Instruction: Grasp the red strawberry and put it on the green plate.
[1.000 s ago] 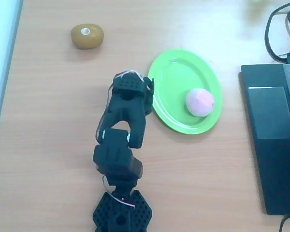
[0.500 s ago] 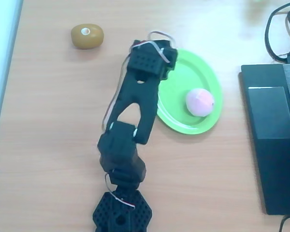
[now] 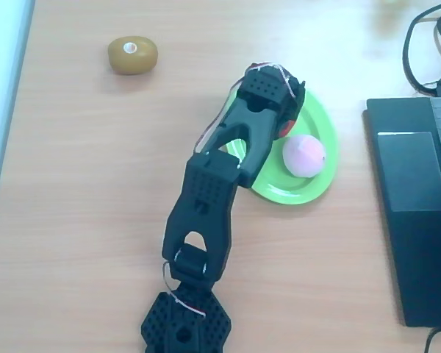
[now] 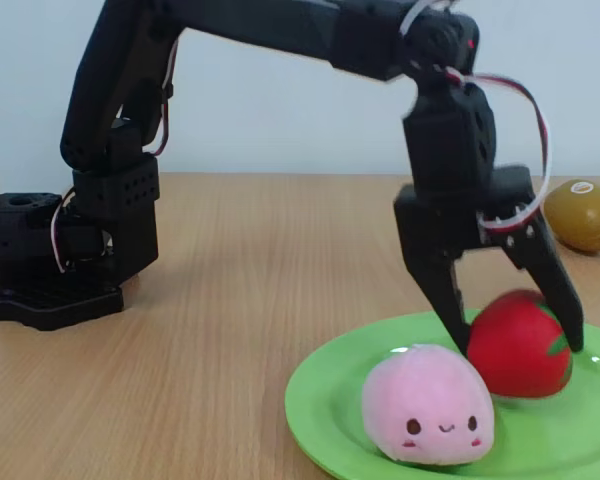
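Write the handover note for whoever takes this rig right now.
Claw: shut on the red strawberry, low over the green plate.
Strawberry: between the fingers, at or just above the plate surface; contact cannot be told. A pink ball sits on the plate beside it.
Done: strawberry grasped and carried over the plate.
Left: open the claw, release it on the plate, back the arm away without nudging the ball.

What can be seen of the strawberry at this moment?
The strawberry is a bright red, rounded toy with a smooth, slightly glossy look and a bit of green leaf at its right side in the fixed view. It sits between the gripper's two black fingers, over the plate, low enough that it may touch it. The pink ball lies just in front, close or touching. Overhead, a red sliver shows beside the arm.
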`<state>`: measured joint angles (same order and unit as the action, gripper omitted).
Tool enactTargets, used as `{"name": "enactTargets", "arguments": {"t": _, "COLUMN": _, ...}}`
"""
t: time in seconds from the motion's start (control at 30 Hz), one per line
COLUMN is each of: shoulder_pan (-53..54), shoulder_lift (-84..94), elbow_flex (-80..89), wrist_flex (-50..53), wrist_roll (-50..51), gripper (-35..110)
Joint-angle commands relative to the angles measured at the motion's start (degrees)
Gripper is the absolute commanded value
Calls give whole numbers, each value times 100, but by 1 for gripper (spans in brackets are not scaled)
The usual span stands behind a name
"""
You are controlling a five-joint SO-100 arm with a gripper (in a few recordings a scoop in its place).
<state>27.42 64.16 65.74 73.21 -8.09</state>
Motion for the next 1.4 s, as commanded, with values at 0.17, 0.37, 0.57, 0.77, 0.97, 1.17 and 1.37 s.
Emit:
{"name": "enactTargets", "arguments": {"t": 0.17, "shoulder_pan": 132, "shoulder_lift": -255, "elbow_flex": -431, "wrist_flex": -9, "wrist_roll": -9, "gripper": 32}}
{"name": "enactTargets", "arguments": {"t": 0.37, "shoulder_pan": 149, "shoulder_lift": -211, "elbow_flex": -413, "wrist_flex": 26, "wrist_roll": -18, "gripper": 36}}
{"name": "enactTargets", "arguments": {"t": 0.57, "shoulder_pan": 158, "shoulder_lift": -35, "elbow_flex": -299, "wrist_flex": 35, "wrist_roll": -18, "gripper": 46}}
{"name": "enactTargets", "arguments": {"t": 0.77, "shoulder_pan": 53, "shoulder_lift": 396, "elbow_flex": 26, "wrist_flex": 35, "wrist_roll": 0, "gripper": 52}}
{"name": "enactTargets", "arguments": {"t": 0.97, "shoulder_pan": -167, "shoulder_lift": 1160, "elbow_flex": 396, "wrist_flex": 53, "wrist_roll": 44, "gripper": 51}}
{"name": "enactTargets", "arguments": {"t": 1.17, "shoulder_pan": -694, "shoulder_lift": 2971, "elbow_flex": 747, "wrist_flex": 53, "wrist_roll": 545, "gripper": 40}}
{"name": "enactTargets", "arguments": {"t": 1.37, "shoulder_pan": -1556, "shoulder_lift": 5950, "elbow_flex": 2153, "wrist_flex": -1204, "wrist_roll": 984, "gripper": 17}}
